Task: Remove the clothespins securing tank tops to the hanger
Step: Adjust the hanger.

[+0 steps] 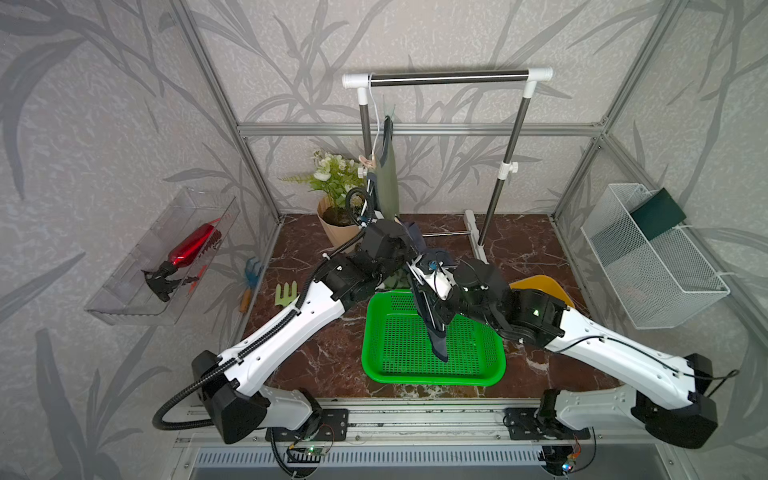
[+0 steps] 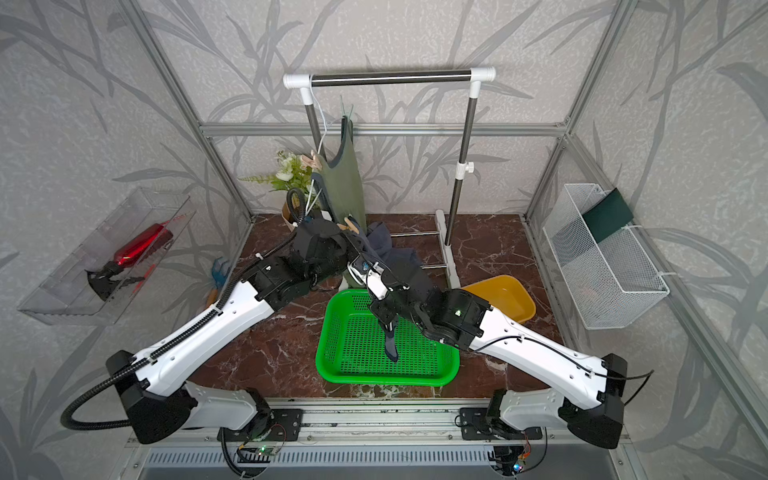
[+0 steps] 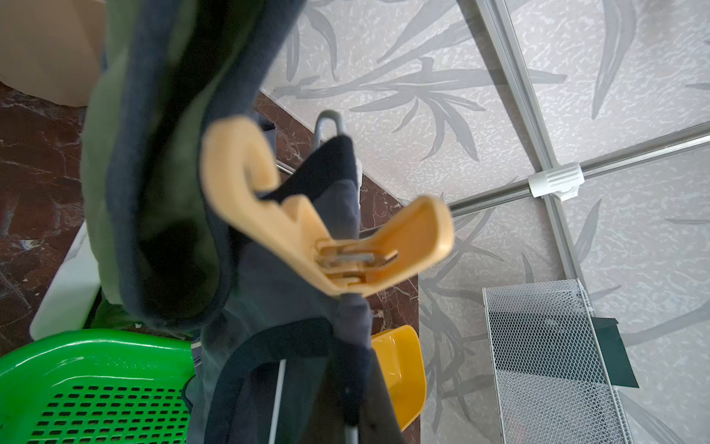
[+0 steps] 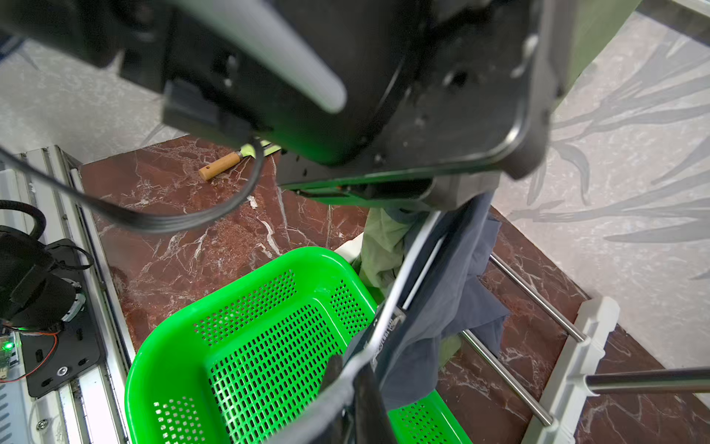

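We seem to be steadying the navy tank top [image 2: 405, 262] for unclipping.
Our right pincer [image 2: 389, 323] clamps the hanger above the basket [image 2: 386, 380]; left pincer [image 2: 343, 237] closed, hold unseen; a clothespin [image 3: 326, 238] bites it at basket's twelve o'clock.

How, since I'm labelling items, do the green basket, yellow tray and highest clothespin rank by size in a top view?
Largest first:
green basket
yellow tray, partly hidden by the right arm
highest clothespin, smallest

Grey leaf-print walls [image 1: 457, 33] w/ red marble floor [image 1: 316, 357] (alu frame [image 1: 436, 129])
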Tool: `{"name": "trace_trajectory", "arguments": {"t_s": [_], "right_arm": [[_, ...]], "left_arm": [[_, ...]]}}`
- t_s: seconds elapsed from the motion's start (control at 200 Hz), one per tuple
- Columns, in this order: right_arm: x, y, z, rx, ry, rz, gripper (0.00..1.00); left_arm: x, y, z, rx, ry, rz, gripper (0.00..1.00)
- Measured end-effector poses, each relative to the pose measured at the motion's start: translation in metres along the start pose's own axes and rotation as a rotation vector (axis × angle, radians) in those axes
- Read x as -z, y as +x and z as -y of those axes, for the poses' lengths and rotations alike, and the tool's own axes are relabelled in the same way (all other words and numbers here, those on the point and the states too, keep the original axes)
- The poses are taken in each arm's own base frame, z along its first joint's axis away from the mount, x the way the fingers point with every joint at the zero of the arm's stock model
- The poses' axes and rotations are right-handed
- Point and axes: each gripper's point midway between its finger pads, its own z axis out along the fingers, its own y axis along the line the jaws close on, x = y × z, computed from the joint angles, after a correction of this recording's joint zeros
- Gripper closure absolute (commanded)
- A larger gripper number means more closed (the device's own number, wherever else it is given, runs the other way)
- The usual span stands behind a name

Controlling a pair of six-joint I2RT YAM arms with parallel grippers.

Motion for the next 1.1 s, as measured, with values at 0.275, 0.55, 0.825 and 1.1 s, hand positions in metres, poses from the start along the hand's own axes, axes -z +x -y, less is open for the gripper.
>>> {"name": "trace_trajectory", "arguments": {"t_s": [0.275,0.55,0.825,1.1], "right_arm": [[0.013,-0.004,0.019,-0.052,-0.023,-0.029,1.0],[0.032,0.007,0.032,-0.118,-0.069,-0.083,1.0],[0.035,0.023,0.024,-0.144,-0.143,-0.146,1.0],[0.043,0.034,0.026,-0.168,-0.181,-0.183,1.0]], "left_arm": [[0.0,0.004,0.001,-0.017,0.006,-0.018,0.72],[0.008,0.019,0.003,-0.054,0.034,-0.083,0.4],[0.02,0.016,0.007,-0.069,0.056,-0.087,0.27],[0.038,0.013,-0.005,-0.15,0.001,-0.104,0.28]]}}
